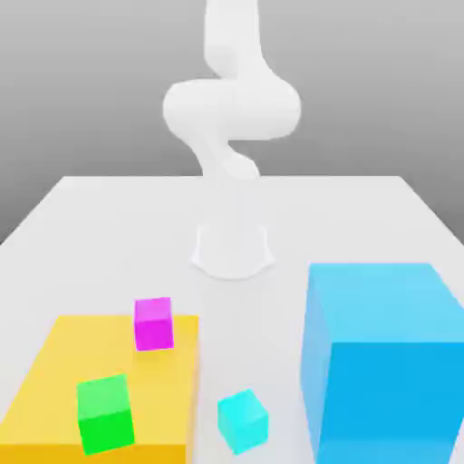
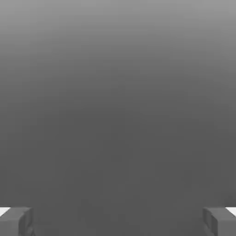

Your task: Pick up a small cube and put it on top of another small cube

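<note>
Currently your gripper (image 2: 118, 221) stands with fingers (image 2: 16, 221) spread wide, holding nothing. Your small cyan cube (image 1: 242, 420) rests on the white table (image 1: 109, 208), at six o'clock from the arm's base (image 1: 232, 249), just beside the yellow slab (image 1: 54, 362).

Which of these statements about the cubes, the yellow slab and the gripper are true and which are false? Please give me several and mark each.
1. The magenta cube sits on the yellow slab. True.
2. The small cyan cube rests on the green cube. False: it stands on the white table, beside the slab.
3. The gripper is open and holds nothing. True.
4. The large blue cube is on the slab. False: it stands on the table, at the exterior view's right.
</note>
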You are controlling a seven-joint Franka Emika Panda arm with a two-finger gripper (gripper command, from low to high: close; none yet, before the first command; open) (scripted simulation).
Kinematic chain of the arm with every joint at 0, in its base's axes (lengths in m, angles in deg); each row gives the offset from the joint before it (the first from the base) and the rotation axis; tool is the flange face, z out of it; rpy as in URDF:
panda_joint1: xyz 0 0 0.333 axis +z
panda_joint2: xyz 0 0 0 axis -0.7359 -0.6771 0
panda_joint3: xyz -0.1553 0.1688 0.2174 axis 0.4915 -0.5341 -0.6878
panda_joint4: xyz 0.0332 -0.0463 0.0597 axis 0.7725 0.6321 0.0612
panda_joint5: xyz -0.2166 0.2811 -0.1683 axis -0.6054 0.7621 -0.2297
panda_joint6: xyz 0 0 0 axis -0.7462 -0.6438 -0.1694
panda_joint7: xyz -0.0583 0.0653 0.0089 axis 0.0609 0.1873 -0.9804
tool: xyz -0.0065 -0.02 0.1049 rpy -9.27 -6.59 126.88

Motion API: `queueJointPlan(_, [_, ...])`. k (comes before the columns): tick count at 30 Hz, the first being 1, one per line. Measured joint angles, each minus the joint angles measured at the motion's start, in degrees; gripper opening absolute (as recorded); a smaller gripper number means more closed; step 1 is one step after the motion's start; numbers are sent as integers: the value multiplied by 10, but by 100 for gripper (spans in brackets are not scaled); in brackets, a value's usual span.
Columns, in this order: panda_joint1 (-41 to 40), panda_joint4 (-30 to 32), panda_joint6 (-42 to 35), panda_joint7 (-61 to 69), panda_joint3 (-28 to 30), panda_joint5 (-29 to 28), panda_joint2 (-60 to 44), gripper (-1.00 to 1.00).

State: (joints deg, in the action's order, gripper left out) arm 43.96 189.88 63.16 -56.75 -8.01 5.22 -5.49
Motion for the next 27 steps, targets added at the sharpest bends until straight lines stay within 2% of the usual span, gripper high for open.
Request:
queueJointPlan(11, [-118,54,89,-285,-114,-81,-214,0])
queueJointPlan(19, [-154,92,152,-487,-145,-135,-368,0])
queueJointPlan(23, [-155,113,188,-570,-145,-136,-439,0])
queueJointPlan(27, [-149,135,226,-626,-149,-102,-503,0])
